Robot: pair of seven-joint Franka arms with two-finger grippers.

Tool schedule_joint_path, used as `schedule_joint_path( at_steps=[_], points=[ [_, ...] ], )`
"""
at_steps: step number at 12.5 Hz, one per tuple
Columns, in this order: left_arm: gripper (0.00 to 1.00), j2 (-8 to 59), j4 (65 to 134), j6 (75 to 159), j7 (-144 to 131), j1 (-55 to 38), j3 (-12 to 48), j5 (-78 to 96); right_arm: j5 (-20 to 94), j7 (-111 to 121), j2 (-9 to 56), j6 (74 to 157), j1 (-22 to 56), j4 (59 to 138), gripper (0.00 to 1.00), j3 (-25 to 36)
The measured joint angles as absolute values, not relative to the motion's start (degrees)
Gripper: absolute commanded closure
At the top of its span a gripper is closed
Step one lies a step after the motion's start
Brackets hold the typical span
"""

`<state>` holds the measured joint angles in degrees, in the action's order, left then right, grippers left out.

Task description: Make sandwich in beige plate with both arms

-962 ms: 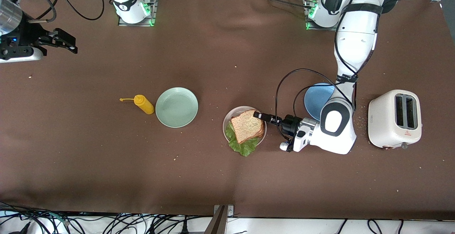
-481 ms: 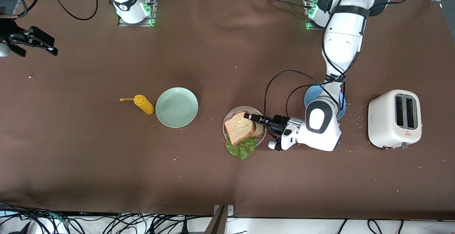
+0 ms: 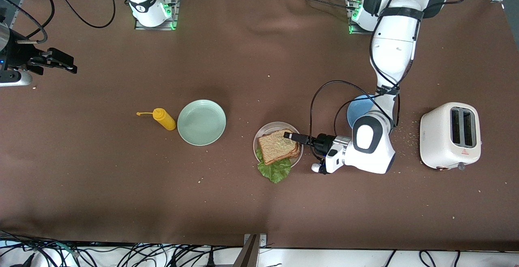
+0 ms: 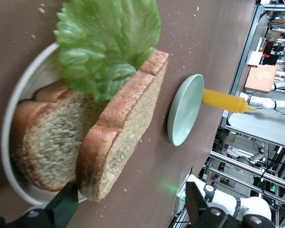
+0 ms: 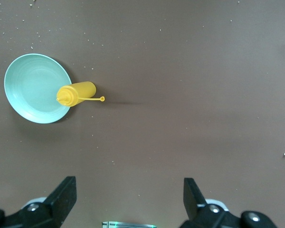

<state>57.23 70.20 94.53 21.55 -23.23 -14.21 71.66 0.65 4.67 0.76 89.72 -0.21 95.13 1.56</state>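
High front camera (two wrist cameras, right one downward, left one sideways)

A matt brown cloth is seen covering the bench [image 3: 251, 64]. The toast [image 4: 118, 137] is showing a rough, grainy crumb, the lettuce [image 4: 104, 45] a ruffled sheen. The plate [image 3: 263, 131] is looking smooth, the toaster [image 3: 450, 135] and arm shells [image 3: 391, 52] glossy like plastic.

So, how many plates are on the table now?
3: the mint-green plate beside the yellow bottle; the beige plate holding the sandwich; the blue plate, partly hidden under the left arm.
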Motion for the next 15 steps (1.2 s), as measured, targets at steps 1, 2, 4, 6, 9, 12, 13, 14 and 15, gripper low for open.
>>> schedule_joint_path(
  at_steps=[1, 2, 4, 6, 9, 12, 13, 14, 15],
  points=[
    [0.00, 57.2, 70.1, 94.2, 21.5, -22.5, -14.2, 69.7, 0.6, 4.7, 1.0, 90.5, -0.2, 94.8, 0.00, 1.4],
    [0.00, 57.0, 70.1, 93.8, 21.2, -21.7, -14.3, 67.4, 0.6, 4.7, 1.1, 90.8, -0.1, 94.2, 0.00, 1.2],
    [0.00, 56.1, 69.6, 92.0, 17.5, -20.1, -14.4, 61.5, 0.6, 4.7, 1.2, 90.9, -0.1, 93.5, 0.00, 0.9],
    [0.00, 54.2, 68.7, 88.0, 12.5, -17.6, -14.6, 54.2, 0.4, 4.7, 1.2, 90.9, -0.1, 93.3, 0.00, 0.8],
    [0.00, 50.0, 68.3, 81.5, 10.3, -12.7, -15.3, 44.6, 0.4, 4.7, 1.3, 90.8, -0.1, 93.3, 0.00, 0.8],
    [0.00, 45.9, 68.2, 77.9, 10.3, -9.9, -15.5, 34.2, 0.4, 4.7, 1.5, 90.9, -0.1, 91.8, 0.00, 0.9],
    [0.00, 44.4, 68.1, 77.7, 10.3, -10.0, -15.4, 28.7, 0.4, 4.7, 1.7, 90.9, -0.1, 91.3, 0.00, 0.9],
    [0.00, 42.6, 67.8, 77.7, 10.3, -10.2, -15.2, 23.4, 0.4, 4.7, 1.8, 90.9, -0.2, 91.1, 0.00, 1.0],
    [0.00, 40.4, 67.5, 77.7, 10.3, -10.3, -15.1, 19.5, 0.4, 4.7, 2.0, 90.9, -0.2, 91.1, 0.00, 1.1]
  ],
)
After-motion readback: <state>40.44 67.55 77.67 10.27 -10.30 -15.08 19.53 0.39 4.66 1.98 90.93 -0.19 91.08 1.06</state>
